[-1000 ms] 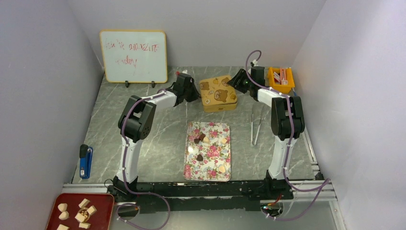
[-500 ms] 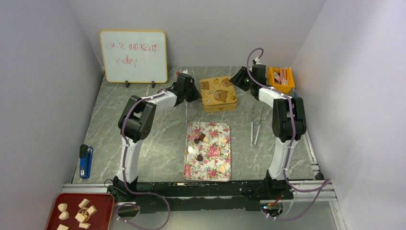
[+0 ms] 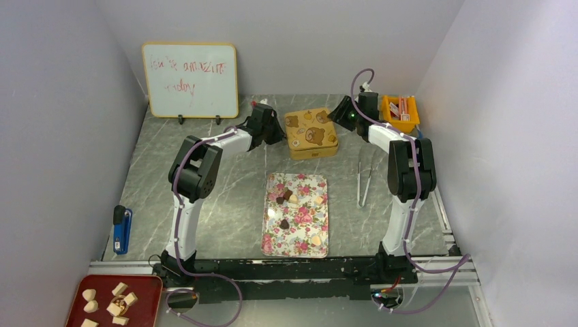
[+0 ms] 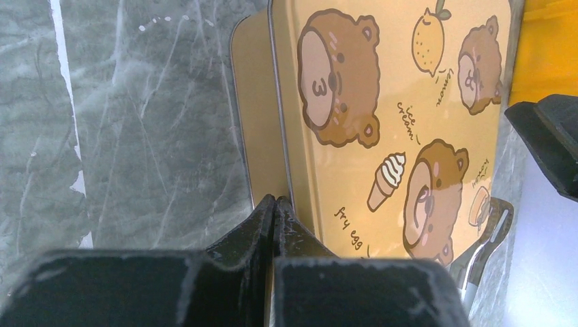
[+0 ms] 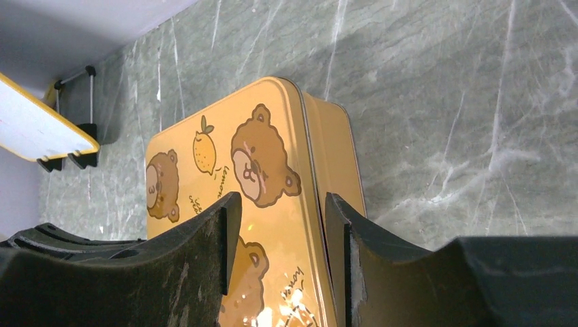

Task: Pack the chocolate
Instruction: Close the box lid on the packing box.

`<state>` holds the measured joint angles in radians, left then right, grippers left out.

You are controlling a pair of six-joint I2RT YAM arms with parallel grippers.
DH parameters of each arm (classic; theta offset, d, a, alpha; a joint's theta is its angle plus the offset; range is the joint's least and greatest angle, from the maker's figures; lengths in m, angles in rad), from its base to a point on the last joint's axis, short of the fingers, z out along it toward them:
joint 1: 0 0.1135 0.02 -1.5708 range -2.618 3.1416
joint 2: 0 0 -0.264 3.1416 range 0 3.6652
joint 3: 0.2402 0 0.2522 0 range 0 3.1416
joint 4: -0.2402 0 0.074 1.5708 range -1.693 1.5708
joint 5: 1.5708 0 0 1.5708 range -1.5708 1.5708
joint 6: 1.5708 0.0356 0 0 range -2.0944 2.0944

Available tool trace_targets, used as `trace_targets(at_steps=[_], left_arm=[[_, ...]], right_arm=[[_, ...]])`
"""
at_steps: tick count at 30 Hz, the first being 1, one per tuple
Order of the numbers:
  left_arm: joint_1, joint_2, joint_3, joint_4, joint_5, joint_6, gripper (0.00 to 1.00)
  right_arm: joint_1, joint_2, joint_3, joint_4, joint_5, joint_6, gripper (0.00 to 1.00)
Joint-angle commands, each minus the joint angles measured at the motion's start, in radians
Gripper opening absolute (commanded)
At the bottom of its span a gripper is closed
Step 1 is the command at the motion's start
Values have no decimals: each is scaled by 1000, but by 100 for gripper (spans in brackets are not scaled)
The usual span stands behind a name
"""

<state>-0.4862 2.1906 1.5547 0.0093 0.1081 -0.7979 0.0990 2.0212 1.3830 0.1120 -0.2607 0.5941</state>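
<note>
— Now, the largest items first, please.
— A grey marbled table (image 3: 225, 197). A whiteboard (image 3: 191, 80) stands upright at its back left, with red scrawl that is not legible.
— Containers?
— A floral tray (image 3: 279, 246) lies flat mid-table, between the two arms. Behind it is a yellow bear-print tin (image 3: 311, 133) with its lid on. A red tray (image 3: 146, 289) sits off the table at the near left corner, carrying pale beige chunks (image 3: 120, 289). An orange bin (image 3: 400, 112) at the back right holds small packets I cannot identify.
— And the grippers?
— On the left gripper (image 4: 274, 208) the fingers are pressed together with nothing between them. Their tips are at the tin's left side wall, just under the lid rim. The right gripper (image 5: 283, 204) is at the tin's opposite side, its jaws standing moderately apart. One finger is over the lid and the other is outside the wall, so the lid's edge shows in the gap. Contact with the tin cannot be confirmed.
— Smaller items?
— Metal tongs (image 3: 364, 178) lie on the table to the right of the floral tray, apart from it. A blue handheld object (image 3: 122, 230) is at the table's left edge; I cannot tell its type.
— Location of the chocolate?
— The chocolate (image 3: 284, 223) is on the floral tray. Dark pieces cluster towards the far end and one dark piece is near the middle. Cream pieces lie by the right edge and the near right corner.
</note>
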Motion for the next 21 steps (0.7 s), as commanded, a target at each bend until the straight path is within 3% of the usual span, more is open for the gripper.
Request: trace_targets(at_steps=[1, 21], left_arm=[[-9, -27, 22, 17, 4, 15, 5], [-9, -16, 14, 9, 21, 23, 5]], right_arm=[[-2, -62, 51, -10, 27, -31, 52], [-4, 16, 107, -58, -26, -35, 53]])
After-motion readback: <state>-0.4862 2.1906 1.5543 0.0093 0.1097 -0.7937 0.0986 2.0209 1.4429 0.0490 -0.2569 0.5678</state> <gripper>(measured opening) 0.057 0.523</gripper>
